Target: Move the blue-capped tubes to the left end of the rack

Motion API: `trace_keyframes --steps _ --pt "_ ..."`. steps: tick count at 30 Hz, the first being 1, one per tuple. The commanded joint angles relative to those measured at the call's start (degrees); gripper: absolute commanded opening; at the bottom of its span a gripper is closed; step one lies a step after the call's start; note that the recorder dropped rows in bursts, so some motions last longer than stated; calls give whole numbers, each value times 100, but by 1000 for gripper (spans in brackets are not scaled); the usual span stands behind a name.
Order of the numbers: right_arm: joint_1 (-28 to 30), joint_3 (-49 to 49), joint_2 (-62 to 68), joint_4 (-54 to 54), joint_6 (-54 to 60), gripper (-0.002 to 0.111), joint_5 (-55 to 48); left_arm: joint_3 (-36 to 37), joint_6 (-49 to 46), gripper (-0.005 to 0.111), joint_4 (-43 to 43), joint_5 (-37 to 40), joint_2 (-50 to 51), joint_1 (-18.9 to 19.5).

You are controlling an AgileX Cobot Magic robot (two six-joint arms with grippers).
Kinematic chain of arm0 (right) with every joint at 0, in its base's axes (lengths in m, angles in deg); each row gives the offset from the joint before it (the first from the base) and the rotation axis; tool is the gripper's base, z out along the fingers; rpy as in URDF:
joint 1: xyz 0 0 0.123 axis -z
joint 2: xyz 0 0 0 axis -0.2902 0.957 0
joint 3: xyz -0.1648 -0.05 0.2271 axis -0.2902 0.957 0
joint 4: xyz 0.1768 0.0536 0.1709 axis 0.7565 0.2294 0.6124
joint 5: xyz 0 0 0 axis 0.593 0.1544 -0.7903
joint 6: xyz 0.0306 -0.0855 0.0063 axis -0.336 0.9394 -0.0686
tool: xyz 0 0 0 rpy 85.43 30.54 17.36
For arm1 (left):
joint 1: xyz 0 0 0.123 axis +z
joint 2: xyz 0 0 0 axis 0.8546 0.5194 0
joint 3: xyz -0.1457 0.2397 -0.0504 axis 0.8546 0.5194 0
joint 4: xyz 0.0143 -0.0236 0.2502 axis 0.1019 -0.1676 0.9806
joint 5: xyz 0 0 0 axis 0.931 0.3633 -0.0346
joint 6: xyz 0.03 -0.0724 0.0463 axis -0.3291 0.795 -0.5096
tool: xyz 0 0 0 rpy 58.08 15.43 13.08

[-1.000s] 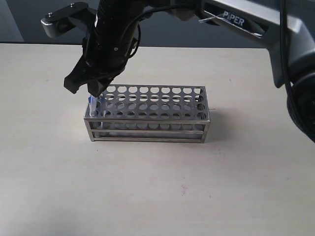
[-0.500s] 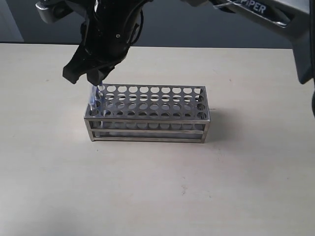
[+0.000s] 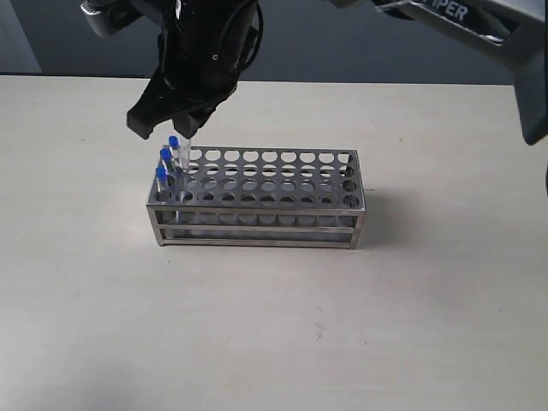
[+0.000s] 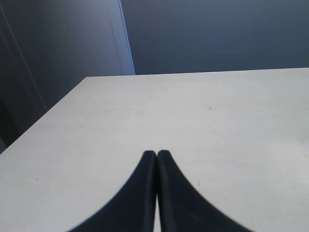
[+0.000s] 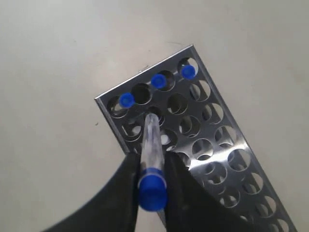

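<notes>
The exterior view looks down at a slant across the table from its near side, at middling range, with the rack at frame centre and a dark wall along the top. The right wrist view sits close, sighting steeply down past the right end effector and the blue-capped tube between its fingers onto the rack's end, which both views share. The left wrist view skims low over the table behind the left end effector, facing a dark wall; which stretch of table it shows is unclear.

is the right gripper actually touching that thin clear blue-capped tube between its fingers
Touching. The right wrist view shows both fingers of the right gripper pressed against the tube at its sides, near its blue cap.
</notes>
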Motion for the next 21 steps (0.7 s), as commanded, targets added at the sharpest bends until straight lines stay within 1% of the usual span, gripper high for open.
trace_keyframes --steps 1,3,6,21 --pt "19 1 -40 51 35 -1 1 29 21 0 6 -68 -21 -45" --pt "19 1 11 65 256 -1 1 29 21 0 6 -68 -21 -45" --pt "19 1 80 433 517 -1 1 29 21 0 6 -68 -21 -45" --pt "19 1 355 296 692 -1 140 29 21 0 6 -68 -21 -45"
